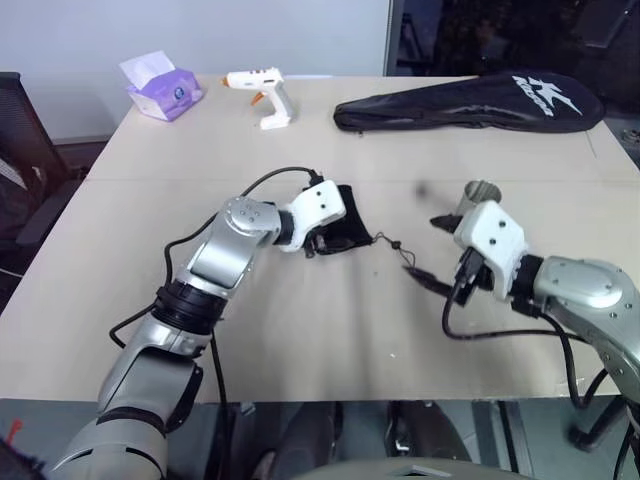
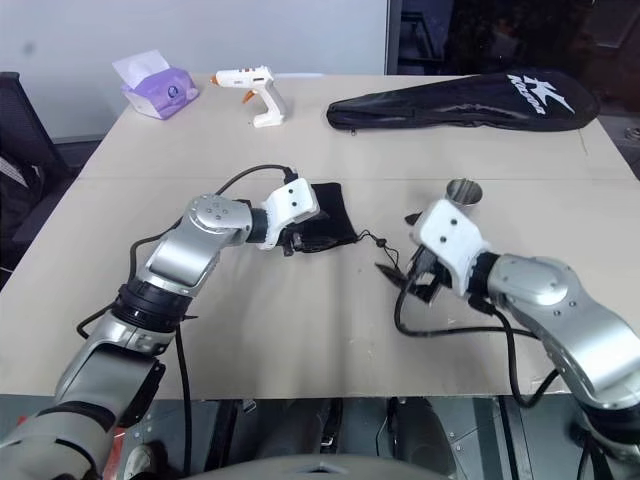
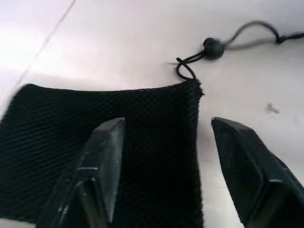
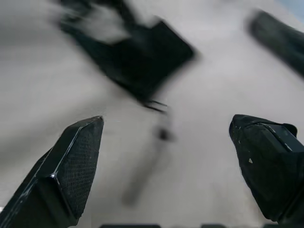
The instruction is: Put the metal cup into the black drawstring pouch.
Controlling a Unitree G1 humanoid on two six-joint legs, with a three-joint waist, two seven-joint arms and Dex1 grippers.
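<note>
Cup (image 2: 463,192) half-hidden behind wide-open R gripper (image 4: 166,166); L gripper (image 3: 164,156) parted over pouch (image 3: 95,156), maybe touching, gripping nothing; cord (image 3: 211,47) trailing right.

The black drawstring pouch (image 1: 352,230) lies mid-table at the left gripper (image 1: 322,243). At its three o'clock stands the metal cup (image 1: 480,197), just behind the right gripper (image 1: 428,250), whose fingers are spread.

Black drawstring pouch (image 3: 95,142), mesh fabric, lying flat mid-table, cord and toggle (image 3: 213,47) trailing rightward. Metal cup (image 2: 463,191), shiny, upright, toward the table's right edge.
</note>
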